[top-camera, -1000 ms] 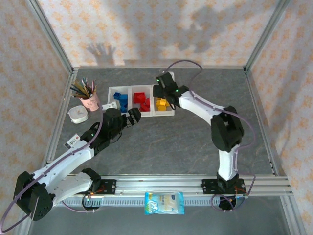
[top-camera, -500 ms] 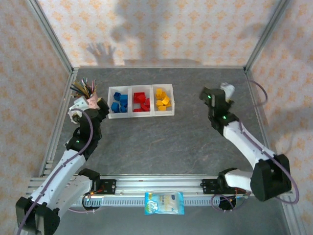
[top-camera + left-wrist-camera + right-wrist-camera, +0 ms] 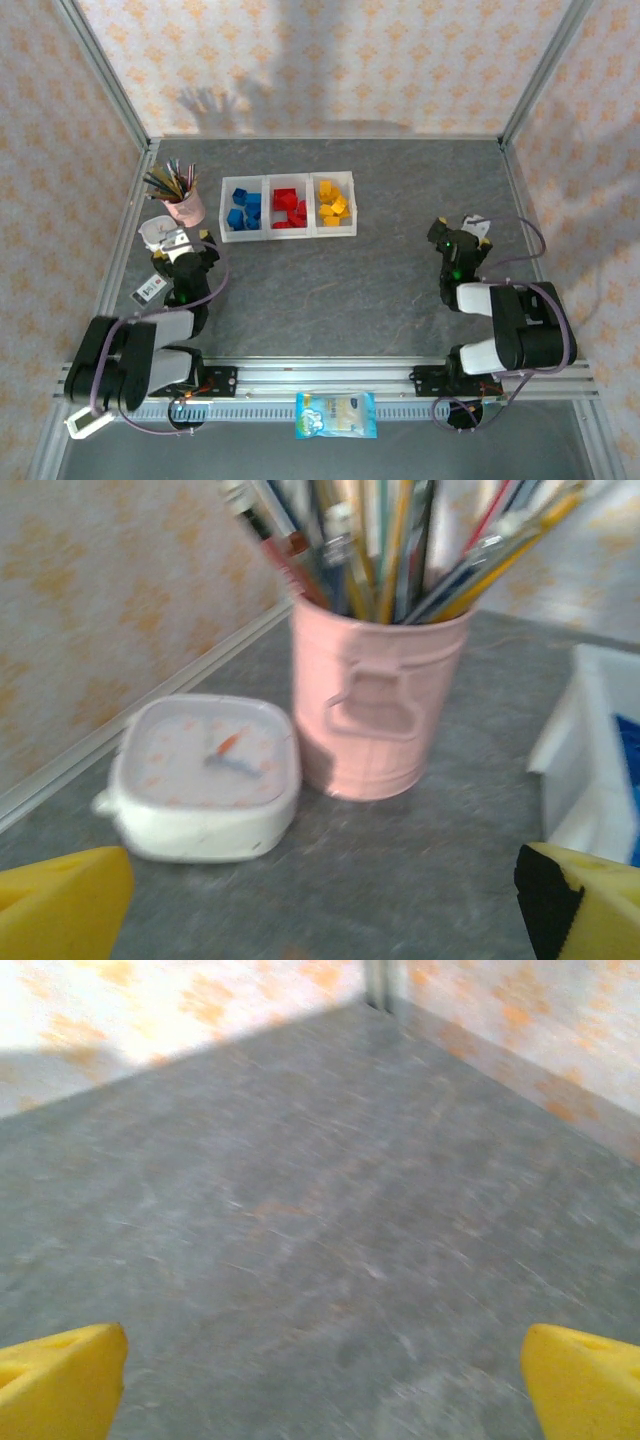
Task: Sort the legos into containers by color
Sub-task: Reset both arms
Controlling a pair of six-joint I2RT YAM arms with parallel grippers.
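Bright, even light is falling across the grey surface (image 3: pixel 330 290) in the top view. Soft dark shadows, one shaped like spread fingers, are lying on the patterned back wall (image 3: pixel 330 70), so the light is coming from the near side. In the left wrist view the pink pencil cup (image 3: pixel 380 705) and the white dish (image 3: pixel 205 775) are looking soft and slightly smeared, with the yellow jaws blurring at the bottom corners, while in the right wrist view everything is streaking with motion blur and the upper left corner is washing out to near white.
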